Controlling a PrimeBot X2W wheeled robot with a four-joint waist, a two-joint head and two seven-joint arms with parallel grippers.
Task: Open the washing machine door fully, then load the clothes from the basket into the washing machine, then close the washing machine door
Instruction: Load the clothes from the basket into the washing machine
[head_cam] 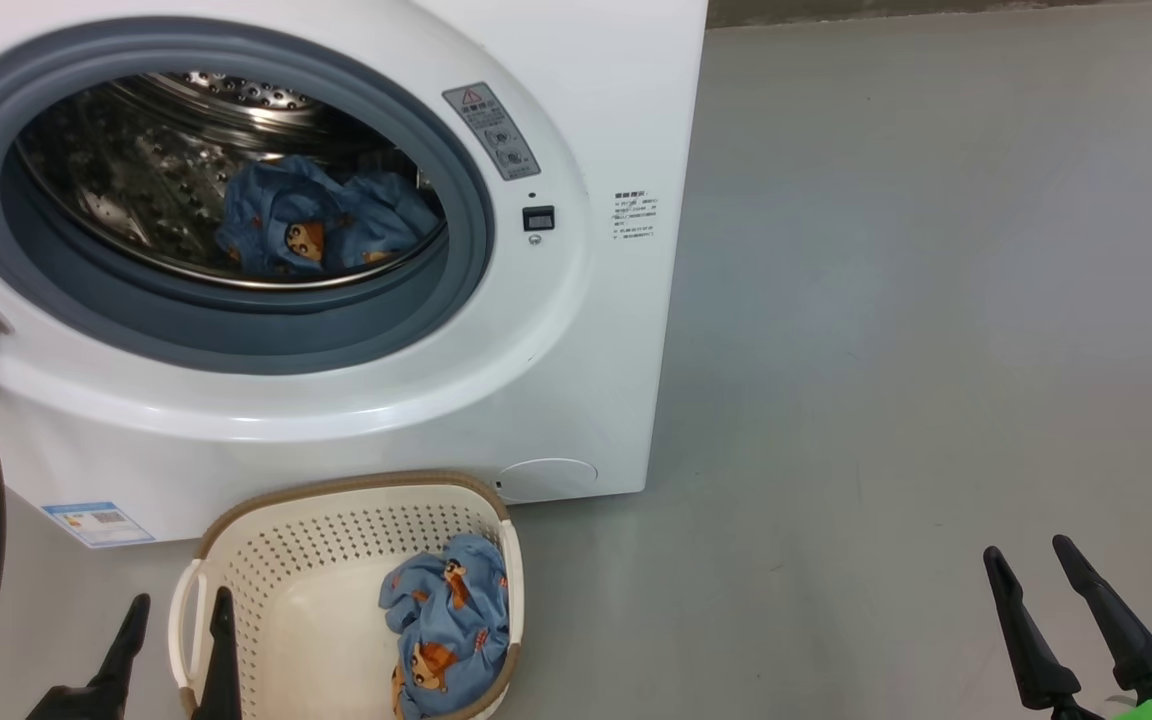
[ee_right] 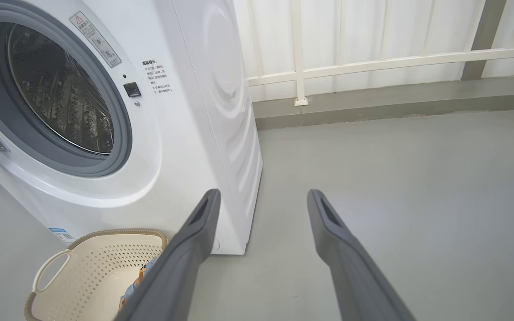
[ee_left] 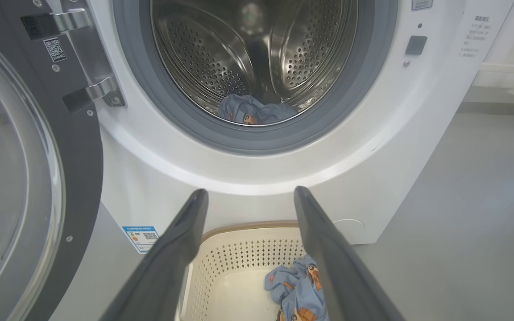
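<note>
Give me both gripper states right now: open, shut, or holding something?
Left gripper: open, holding nothing.
Right gripper: open, holding nothing.

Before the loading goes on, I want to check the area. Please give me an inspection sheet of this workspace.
Surface: grey floor, no spill seen.
Job's things: washing machine with its door swung open on the left; one bundle of clothes in the drum, another in the basket, which stands before the machine.
Clutter: nothing seen.
Grippers: left jaws open, empty, by the basket; right jaws open, empty, over the floor.
Cables: nothing seen.
Surroundings: white railing behind the machine.
</note>
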